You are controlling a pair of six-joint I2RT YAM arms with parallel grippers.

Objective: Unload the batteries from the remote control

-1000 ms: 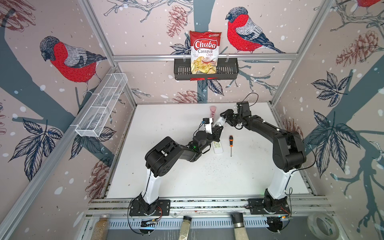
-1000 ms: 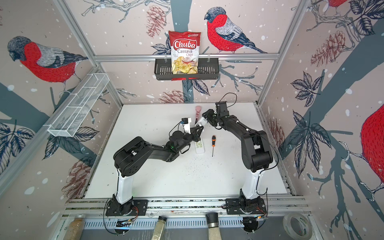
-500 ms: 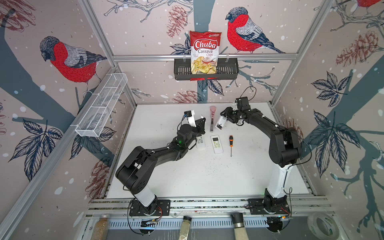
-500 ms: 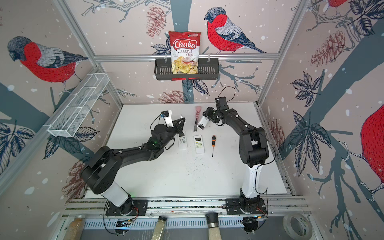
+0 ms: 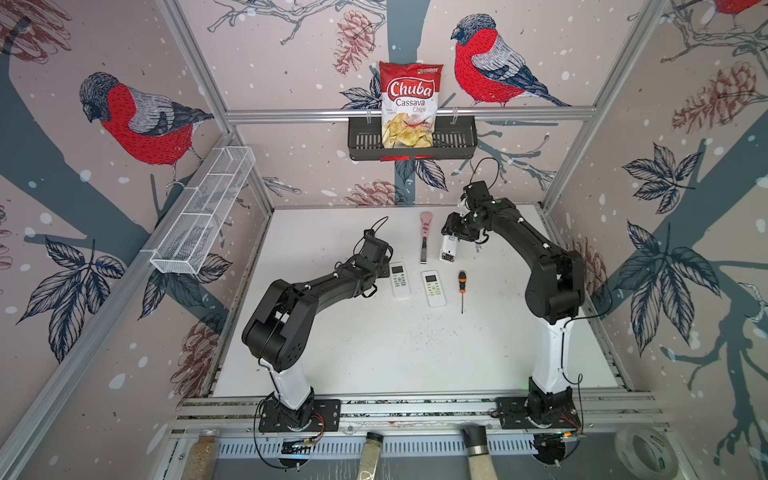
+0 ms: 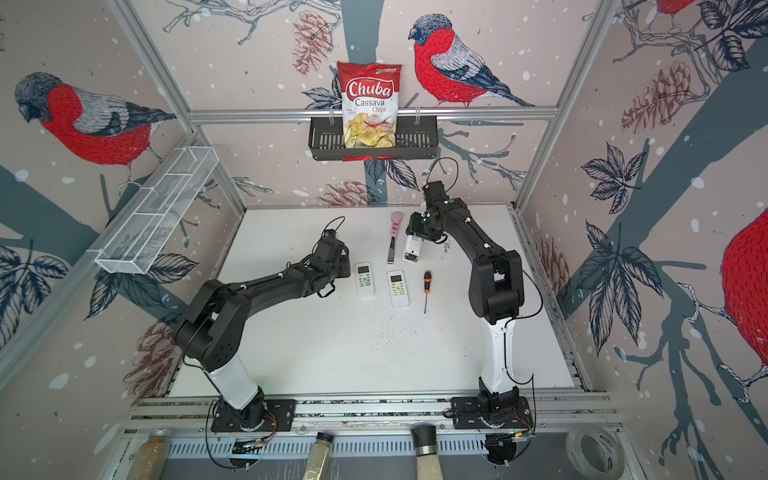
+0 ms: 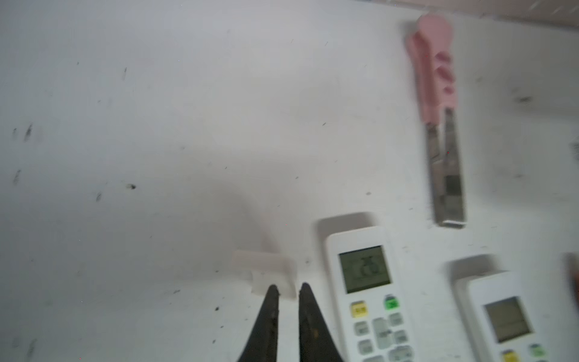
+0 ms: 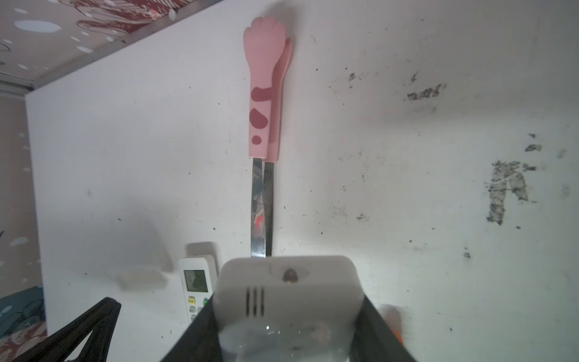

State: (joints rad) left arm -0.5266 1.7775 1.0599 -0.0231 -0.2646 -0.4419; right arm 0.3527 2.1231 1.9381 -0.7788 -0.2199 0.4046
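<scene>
Jutting from the clamped right pincer [image 8: 286,319] is the remote control [image 8: 288,282].

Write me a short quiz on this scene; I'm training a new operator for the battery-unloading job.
1. What does the right tool grip?
A) a spoon
B) a white remote
C) a cup
2. True or false: the screwdriver lies on the table with nothing gripping it.
3. How many remotes lie face up on the table?

Key: 1 B; 2 true; 3 two.
</scene>
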